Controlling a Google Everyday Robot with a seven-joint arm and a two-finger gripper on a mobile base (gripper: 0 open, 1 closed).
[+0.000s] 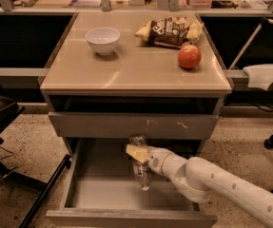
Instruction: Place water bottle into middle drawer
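As arm (221,180) reaches in low, gripper (137,152) clamped on water bottle (141,174) (roughly vertical), over middle drawer (102,218).

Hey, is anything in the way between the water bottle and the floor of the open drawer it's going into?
Nothing visible. The gripper holds the water bottle roughly upright over the open middle drawer, and the drawer floor beneath it looks bare.

Upper part of the water bottle (141,175) behind the claw (137,152), over the middle drawer (102,196).
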